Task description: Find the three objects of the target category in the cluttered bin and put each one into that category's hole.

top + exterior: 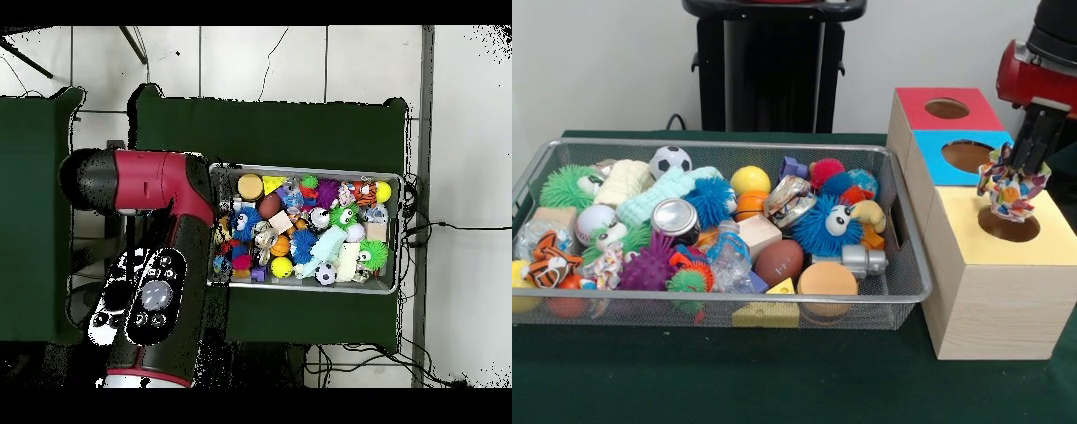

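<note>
My gripper [1023, 170] hangs at the right in the front view, shut on a crumpled toy [1011, 189] of white cloth with coloured spots. The toy sits just above the round dark hole [1009, 226] in the pale yellow top of the wooden box [997, 291], its lower end at the hole's mouth. The wire mesh bin [715, 144] lies to the left, full of toys. Another crumpled, colour-spotted toy [606, 263] lies near the bin's front left, beside the striped tiger [549, 259]. In the overhead view my arm [160, 200] covers the gripper and the boxes; the bin [305, 170] shows to its right.
The blue-topped box [964, 157] and the red-topped box [946, 108] stand behind the yellow one. The bin holds spiky pom balls [823, 226], a soccer ball [671, 161], a football [779, 261], a can [675, 217] and blocks. The robot's pedestal [772, 66] stands behind.
</note>
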Robot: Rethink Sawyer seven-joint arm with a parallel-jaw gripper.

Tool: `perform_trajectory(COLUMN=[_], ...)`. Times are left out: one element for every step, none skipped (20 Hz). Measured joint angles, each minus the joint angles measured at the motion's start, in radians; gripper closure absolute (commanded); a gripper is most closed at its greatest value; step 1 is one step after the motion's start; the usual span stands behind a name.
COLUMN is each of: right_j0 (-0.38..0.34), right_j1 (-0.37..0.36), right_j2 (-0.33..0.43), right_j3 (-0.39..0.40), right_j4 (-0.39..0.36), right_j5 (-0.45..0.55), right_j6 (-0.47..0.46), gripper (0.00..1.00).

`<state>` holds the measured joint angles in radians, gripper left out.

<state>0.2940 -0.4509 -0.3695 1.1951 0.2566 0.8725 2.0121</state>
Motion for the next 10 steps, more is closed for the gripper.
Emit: perform_trajectory(right_j0=[0.0, -0.002, -0.003, -0.003, -0.004, -0.007, -0.009, -0.01, -0.012, -0.014], right_j1=[0.0, 0.0, 0.0, 0.0, 0.0, 0.0, 0.0, 0.0, 0.0, 0.001], right_j2=[0.0, 0.0, 0.0, 0.0, 0.0, 0.0, 0.0, 0.0, 0.0, 0.0], right_j3=[0.0, 0.0, 0.0, 0.0, 0.0, 0.0, 0.0, 0.0, 0.0, 0.0], right_j4=[0.0, 0.0, 0.0, 0.0, 0.0, 0.0, 0.0, 0.0, 0.0, 0.0], right_j5=[0.0, 0.0, 0.0, 0.0, 0.0, -0.002, -0.005, -0.009, -0.012, -0.02], right_j6=[0.0, 0.0, 0.0, 0.0, 0.0, 0.0, 0.0, 0.0, 0.0, 0.0], gripper=[1.0, 1.0, 1.0, 1.0, 1.0, 1.0, 1.0, 1.0, 1.0, 1.0])
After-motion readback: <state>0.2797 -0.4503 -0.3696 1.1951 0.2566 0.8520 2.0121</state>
